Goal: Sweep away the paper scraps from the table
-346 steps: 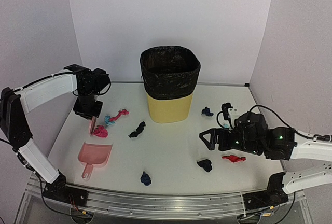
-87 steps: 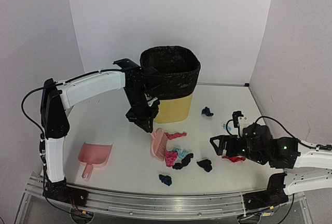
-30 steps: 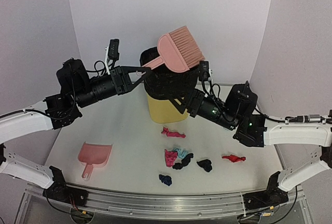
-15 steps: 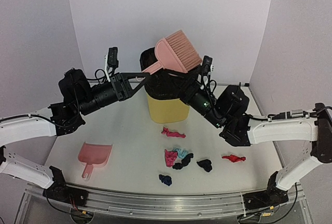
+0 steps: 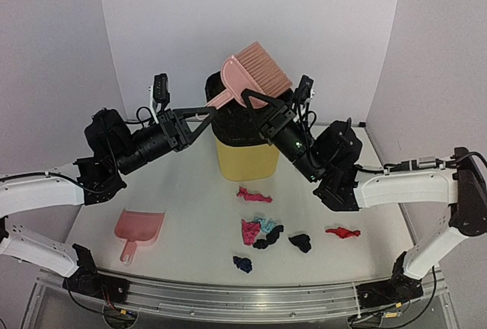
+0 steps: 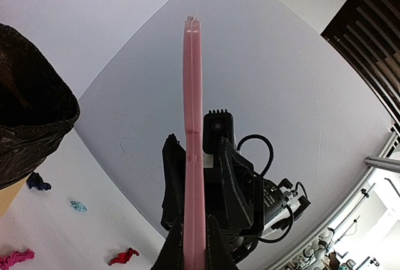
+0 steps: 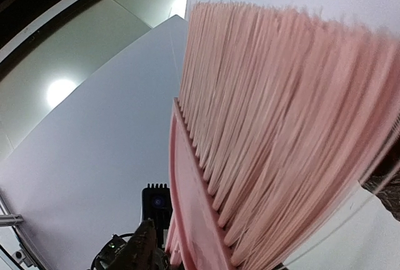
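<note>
Top external view has the brush (image 5: 255, 76) high in the air, bristles pointing up, right above the bin (image 5: 247, 154). From one side the left fingers (image 5: 199, 111) are shut tight on its handle. From the other side the right fingers (image 5: 257, 100) reach in, one black finger lying across the pink head just below the bristles; pinching it or only straddling it, I cannot tell. Down on the table (image 5: 190, 192) the scraps (image 5: 262, 230) lie in front of the bin: a pink one nearest it, then a tight cluster of pink, light blue and black, a black one just right of that, a navy one toward the front rail, and a red one well off to the right. On the left of the table sits the dustpan (image 5: 138, 228), apart from them all. Left wrist view shows the brush edge-on, a thin pink blade with the other arm's black hardware straight behind it. Right wrist view is nearly all bristles.
</note>
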Available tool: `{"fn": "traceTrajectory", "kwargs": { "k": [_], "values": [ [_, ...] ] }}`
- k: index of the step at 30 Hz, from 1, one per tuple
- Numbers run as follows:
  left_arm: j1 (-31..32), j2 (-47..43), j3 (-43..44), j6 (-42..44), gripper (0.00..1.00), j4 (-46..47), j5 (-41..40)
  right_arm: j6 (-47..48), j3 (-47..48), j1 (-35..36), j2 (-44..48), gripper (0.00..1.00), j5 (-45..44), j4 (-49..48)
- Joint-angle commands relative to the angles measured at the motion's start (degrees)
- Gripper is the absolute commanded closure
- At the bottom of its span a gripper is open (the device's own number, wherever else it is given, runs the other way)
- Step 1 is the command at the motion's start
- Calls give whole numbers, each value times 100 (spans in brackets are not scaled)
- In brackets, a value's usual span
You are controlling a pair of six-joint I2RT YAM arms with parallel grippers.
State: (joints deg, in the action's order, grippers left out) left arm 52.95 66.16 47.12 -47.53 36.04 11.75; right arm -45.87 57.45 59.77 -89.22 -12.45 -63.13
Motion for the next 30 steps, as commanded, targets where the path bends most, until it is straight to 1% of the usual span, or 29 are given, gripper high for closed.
{"fn": "traceTrajectory", "kwargs": {
  "k": [1, 2, 3, 4, 5, 6, 7, 8, 9, 10, 11, 12, 16, 19, 22, 24, 25, 28, 30],
  "values": [
    [29, -150, -105, -72, 100, 393, -98, -58, 172, -1, -47, 69, -69, -334],
    [31, -161, -129, -58, 100, 403, -95, -32, 159, -5, -42, 73, -55, -339],
    [31, -174, -139, -29, 100, 399, -70, -18, 138, -5, -37, 80, -78, -338],
    [31, -181, -142, 5, 98, 363, -44, -4, 109, -2, -30, 90, -116, -343],
    [30, -191, -137, 20, 93, 305, -25, 18, 87, 0, -24, 97, -139, -344],
    [30, -197, -126, 32, 84, 243, 5, 42, 71, 0, -19, 100, -147, -344],
    [31, -193, -111, 50, 73, 184, 58, 65, 58, -2, -15, 100, -143, -347],
    [34, -196, -72, 75, 52, 60, 79, 97, 33, -4, -9, 100, -131, -346],
    [37, -204, -19, 106, 26, -103, 82, 132, 3, -7, 1, 100, -113, -343],
    [34, -231, 69, 178, 4, -316, 75, 138, -42, -10, 32, 100, -105, -341],
    [32, -275, 125, 253, 1, -584, 39, 171, -111, -10, 80, 100, -94, -341],
    [34, -310, 187, 332, 0, -867, 34, 216, -202, -14, 129, 100, -93, -338],
    [33, -480, 540, 792, 0, -2194, -30, 340, -738, -52, 430, 100, 1, -255],
    [31, -645, 734, 1184, 0, -3298, -172, 355, -1241, -117, 831, 100, 56, 106],
    [31, -769, 955, 1383, 0, -4397, -275, 630, -1531, -151, 1473, 100, 456, 1117],
    [29, -734, 1106, 1340, 0, -4818, -353, 755, -1534, -158, 1895, 100, 771, 2148],
    [26, -662, 1182, 1370, 0, -4863, -241, 872, -1492, -162, 2071, 100, 978, 2599],
    [-7, -205, 1501, 1494, 1, -4797, 494, 1096, -1165, -164, 2420, 100, 1613, 3883],
    [-57, 188, 1757, 1599, 4, -4721, 1164, 1276, -805, -169, 2550, 100, 2202, 4832]
  ]
}}
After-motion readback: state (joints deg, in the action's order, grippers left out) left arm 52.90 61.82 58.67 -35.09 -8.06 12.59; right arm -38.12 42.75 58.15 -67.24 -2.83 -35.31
